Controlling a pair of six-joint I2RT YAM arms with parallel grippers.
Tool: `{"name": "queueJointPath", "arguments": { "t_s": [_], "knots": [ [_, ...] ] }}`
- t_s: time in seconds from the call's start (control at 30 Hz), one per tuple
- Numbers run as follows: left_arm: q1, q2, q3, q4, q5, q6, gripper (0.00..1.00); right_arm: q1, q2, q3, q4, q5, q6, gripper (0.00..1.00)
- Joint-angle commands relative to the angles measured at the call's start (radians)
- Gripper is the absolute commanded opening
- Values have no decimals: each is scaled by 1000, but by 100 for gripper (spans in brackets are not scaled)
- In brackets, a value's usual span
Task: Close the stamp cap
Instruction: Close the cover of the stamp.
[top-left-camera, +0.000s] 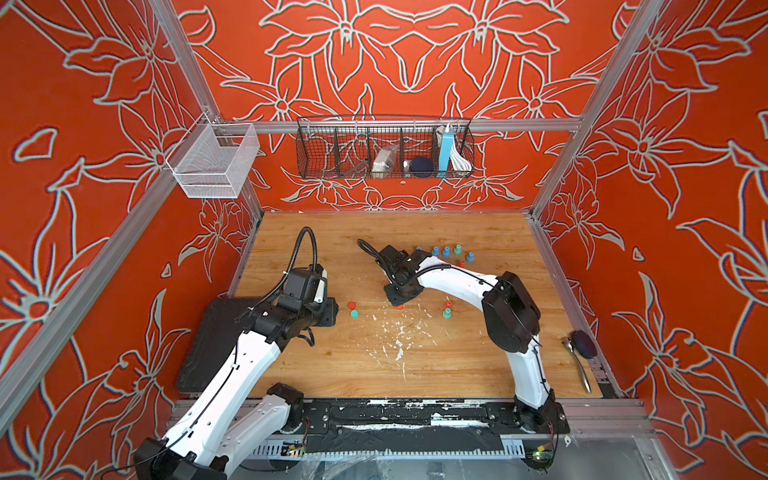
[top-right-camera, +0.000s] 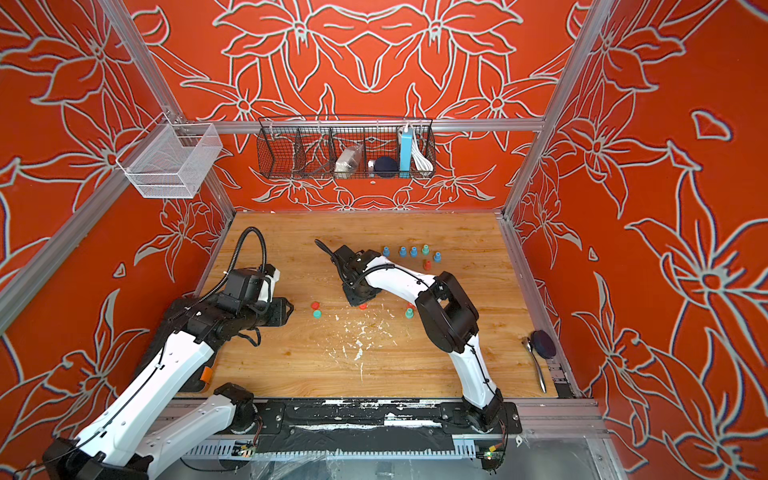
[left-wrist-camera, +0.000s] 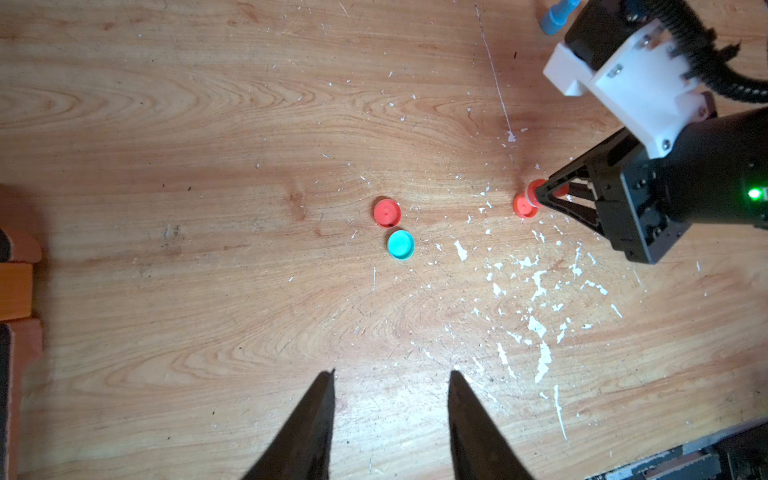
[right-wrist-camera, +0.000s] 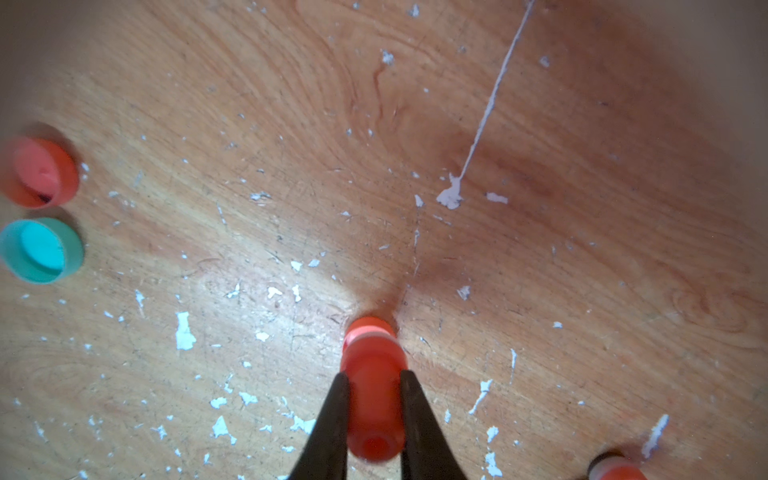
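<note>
- Stamp, red, sits clamped in the right gripper near the middle of the table. Its wide end is just above a red cap on the wood, and both top views show only a red sliver of it under the gripper.
- Right gripper is closed on the stamp's narrow body, with a finger pressed against each side.
- Left gripper hangs over the left part of the table. Its fingers are parted and nothing is between them.
- Another red cap lies loose on the wood, left of the stamp, between the two grippers and touching neither.
- Teal cap lies just beside the red cap on its near side, a small gap between them.
- Right of the held stamp, another red stamp and a teal stamp stand close together.
- Far right on the table, blue stamps stand in a loose row with one more teal, and one more red just nearer.
- Spoon lies by the right edge, a dark round thing beside its bowl.
- Black wire basket hangs on the far wall, and a white mesh basket on the left rail.
- White flecks are scattered over the wood near the middle.
</note>
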Motion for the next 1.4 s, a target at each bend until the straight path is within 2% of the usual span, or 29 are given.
{"name": "queueJointPath", "arguments": {
  "t_s": [0.0, 1.37],
  "knots": [
    [10, -14, 1, 4, 2, 13, 45, 9, 9, -7, 3, -5, 23, 9],
    [16, -16, 1, 6, 2, 14, 45, 9, 29, -75, 45, -5, 34, 9]
  ]
}}
